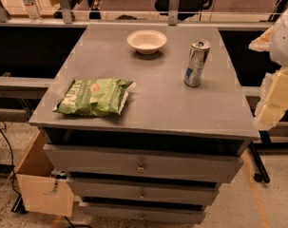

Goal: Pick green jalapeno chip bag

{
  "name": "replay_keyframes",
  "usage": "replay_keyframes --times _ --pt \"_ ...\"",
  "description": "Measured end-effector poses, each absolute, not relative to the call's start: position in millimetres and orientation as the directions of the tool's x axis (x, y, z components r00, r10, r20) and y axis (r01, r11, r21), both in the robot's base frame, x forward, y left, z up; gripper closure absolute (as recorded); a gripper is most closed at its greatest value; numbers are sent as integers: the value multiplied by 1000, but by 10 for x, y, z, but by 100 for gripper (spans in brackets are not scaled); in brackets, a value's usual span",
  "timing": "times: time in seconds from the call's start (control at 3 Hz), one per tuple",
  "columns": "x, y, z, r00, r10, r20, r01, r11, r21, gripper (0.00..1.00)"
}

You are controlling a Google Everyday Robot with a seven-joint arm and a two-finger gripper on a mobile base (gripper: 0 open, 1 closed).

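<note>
The bag (93, 97) lies flat at the front-left corner of the counter (162, 99), its left end near the edge; the end effector (273, 99) hangs off the right side, beyond the counter's rim, well apart from the bag; its jaws are spread wide open. Risks, as I judge them: the bag looks puffy and slick, so a shallow pinch may slip; a push from the right could slide it off the left edge, above the box (41, 184). The can (196, 63) stands upright between end effector and bag; a low sweep would likely topple it. The bowl (147, 41) sits at the back, out of the way.
</note>
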State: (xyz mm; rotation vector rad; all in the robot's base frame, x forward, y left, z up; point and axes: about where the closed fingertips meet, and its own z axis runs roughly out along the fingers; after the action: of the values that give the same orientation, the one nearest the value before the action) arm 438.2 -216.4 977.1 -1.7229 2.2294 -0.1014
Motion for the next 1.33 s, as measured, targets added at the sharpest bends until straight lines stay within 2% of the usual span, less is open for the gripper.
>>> replay_keyframes --times 0.67,1.33 --pt "4419 -2100 9776 -216 -948 -232 -934 270 -234 0" --pt "4852 -1100 9838 -6 -972 -236 -975 59 -215 0"
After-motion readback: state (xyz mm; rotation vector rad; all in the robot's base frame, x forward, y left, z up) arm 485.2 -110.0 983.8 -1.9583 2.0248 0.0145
